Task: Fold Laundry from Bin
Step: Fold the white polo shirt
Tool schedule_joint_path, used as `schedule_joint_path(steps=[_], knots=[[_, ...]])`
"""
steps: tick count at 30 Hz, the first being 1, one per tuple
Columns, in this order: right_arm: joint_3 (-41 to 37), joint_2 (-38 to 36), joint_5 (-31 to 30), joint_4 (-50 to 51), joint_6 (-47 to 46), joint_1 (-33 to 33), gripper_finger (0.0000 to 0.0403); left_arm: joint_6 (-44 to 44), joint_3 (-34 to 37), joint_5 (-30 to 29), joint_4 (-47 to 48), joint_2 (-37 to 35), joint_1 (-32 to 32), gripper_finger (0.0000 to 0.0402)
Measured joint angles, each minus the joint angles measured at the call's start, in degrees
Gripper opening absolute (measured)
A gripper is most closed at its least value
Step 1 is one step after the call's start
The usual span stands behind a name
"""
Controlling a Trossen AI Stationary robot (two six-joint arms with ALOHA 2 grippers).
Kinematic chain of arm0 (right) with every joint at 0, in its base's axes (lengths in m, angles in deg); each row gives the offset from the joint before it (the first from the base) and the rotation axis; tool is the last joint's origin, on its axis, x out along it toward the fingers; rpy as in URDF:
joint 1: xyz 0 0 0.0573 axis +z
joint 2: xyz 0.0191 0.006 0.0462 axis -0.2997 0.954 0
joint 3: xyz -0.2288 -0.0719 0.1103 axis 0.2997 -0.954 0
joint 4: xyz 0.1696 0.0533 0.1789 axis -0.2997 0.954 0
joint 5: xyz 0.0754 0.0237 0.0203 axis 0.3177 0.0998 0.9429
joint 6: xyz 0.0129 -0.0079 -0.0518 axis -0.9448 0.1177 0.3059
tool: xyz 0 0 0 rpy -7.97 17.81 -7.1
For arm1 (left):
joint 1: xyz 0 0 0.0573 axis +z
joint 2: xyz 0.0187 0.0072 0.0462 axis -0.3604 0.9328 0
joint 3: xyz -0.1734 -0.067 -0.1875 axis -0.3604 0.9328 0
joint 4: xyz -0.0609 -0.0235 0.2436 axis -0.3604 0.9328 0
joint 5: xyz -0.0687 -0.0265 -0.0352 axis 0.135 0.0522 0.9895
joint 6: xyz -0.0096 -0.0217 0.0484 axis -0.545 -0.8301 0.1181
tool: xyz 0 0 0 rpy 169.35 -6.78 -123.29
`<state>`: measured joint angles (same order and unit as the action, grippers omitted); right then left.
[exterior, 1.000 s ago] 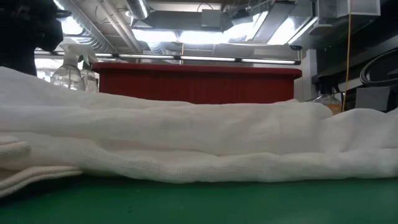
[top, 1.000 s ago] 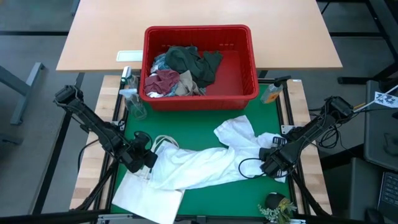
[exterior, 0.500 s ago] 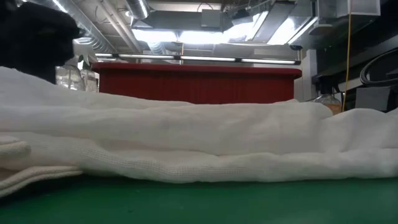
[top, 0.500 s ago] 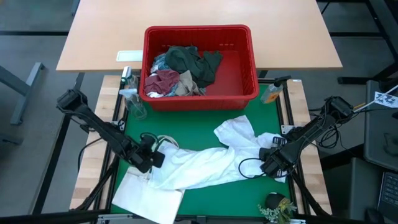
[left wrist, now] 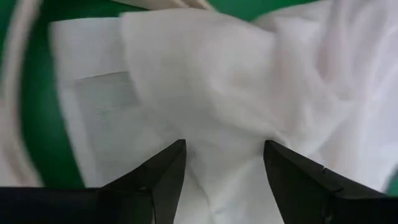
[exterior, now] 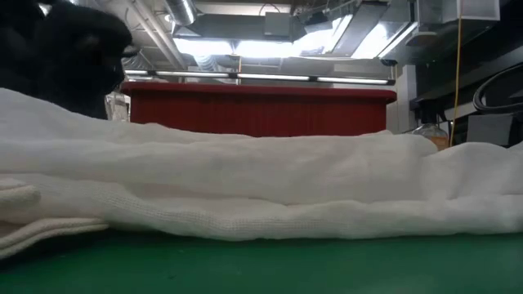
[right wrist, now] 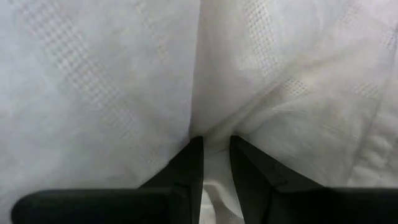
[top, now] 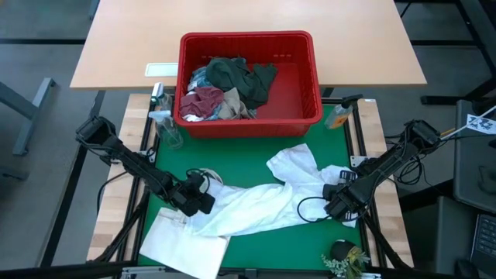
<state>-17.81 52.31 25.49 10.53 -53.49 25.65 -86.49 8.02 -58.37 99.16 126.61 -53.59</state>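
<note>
Garment, one, white, on mat; bin, one, red.

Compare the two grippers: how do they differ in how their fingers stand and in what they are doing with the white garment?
The left gripper has its fingers spread wide with the white garment lying loose between them; the right gripper has its fingers nearly together, pinching a fold of that cloth. In the high view the left gripper sits at the garment's left end, beside the flat white bag; the right sits at its right end. Both are low on the green mat.
</note>
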Motion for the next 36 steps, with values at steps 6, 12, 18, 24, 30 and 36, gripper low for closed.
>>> schedule_joint_path(steps=[6,12,18,24,30,36], knots=[[0.0,0.0,0.0,0.01,0.0,0.0,0.008,-0.07,0.0,0.04,-0.64,0.0,0.0,0.0169],[0.0,0.0,0.0,0.0,0.0,0.0,0.008,-0.14,0.0,-0.2,-0.6,0.0,0.0,0.0085],[0.0,0.0,0.02,0.0,0.0,0.0,0.008,-0.84,0.0,1.16,0.34,-0.6,-0.02,0.0008],[0.0,0.0,1.88,0.0,0.0,0.02,0.008,-5.27,-0.02,3.36,6.6,-2.83,-1.39,0.0002],[0.0,0.0,2.72,0.12,-0.02,0.02,0.008,-11.38,-0.04,7.87,15.58,-4.92,-4.03,0.0001],[0.0,-0.02,3.39,0.0,-0.07,0.02,0.008,-15.6,-0.07,15.29,22.81,-4.9,-6.8,0.0001]])
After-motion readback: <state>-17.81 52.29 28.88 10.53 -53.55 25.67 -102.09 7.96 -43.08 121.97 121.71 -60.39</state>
